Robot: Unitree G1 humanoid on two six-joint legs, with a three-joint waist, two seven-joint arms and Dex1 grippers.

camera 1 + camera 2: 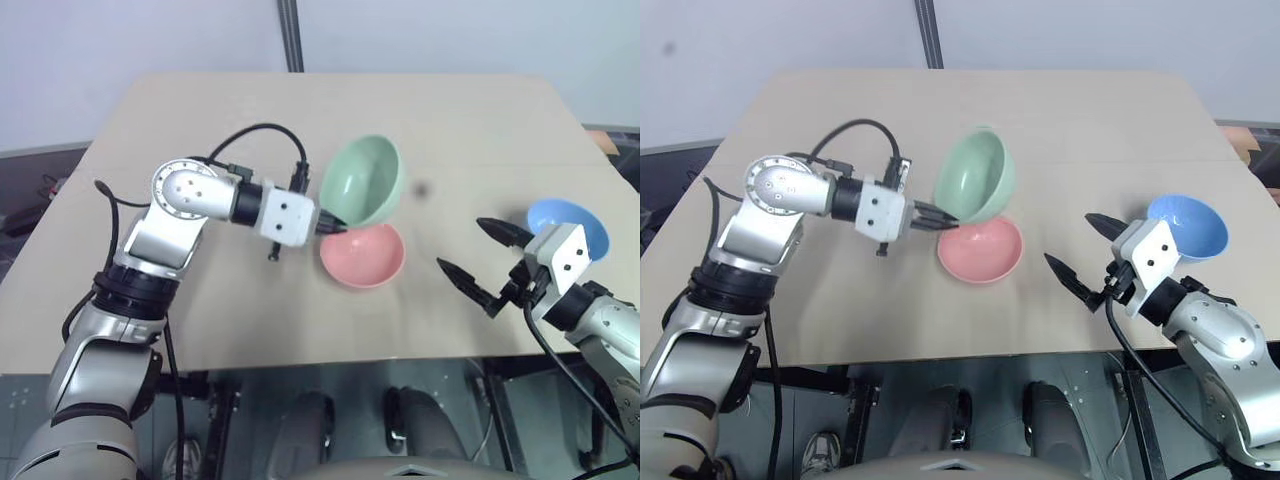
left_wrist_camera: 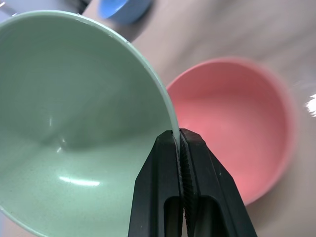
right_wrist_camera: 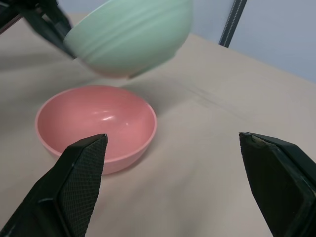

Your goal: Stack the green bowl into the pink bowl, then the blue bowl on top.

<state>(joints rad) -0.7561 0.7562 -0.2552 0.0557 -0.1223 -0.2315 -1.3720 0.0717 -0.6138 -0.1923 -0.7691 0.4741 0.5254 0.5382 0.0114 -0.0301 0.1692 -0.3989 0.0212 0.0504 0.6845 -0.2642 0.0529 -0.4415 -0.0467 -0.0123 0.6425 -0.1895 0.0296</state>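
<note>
My left gripper (image 1: 333,224) is shut on the rim of the green bowl (image 1: 363,181), which hangs tilted in the air, its opening facing me, just above and behind the pink bowl (image 1: 363,254). In the left wrist view both fingers (image 2: 170,168) pinch the green bowl's (image 2: 74,123) rim, with the pink bowl (image 2: 232,123) behind it. The pink bowl stands upright on the table's middle. At the right, the blue bowl (image 1: 570,226) sits on the table, right behind my right gripper (image 1: 474,252), which is open, empty and pointing toward the pink bowl (image 3: 96,123).
The tan table (image 1: 200,130) has bare room across its back and left. Its front edge runs just below the pink bowl and my arms. A dark pole (image 1: 291,35) rises behind the far edge.
</note>
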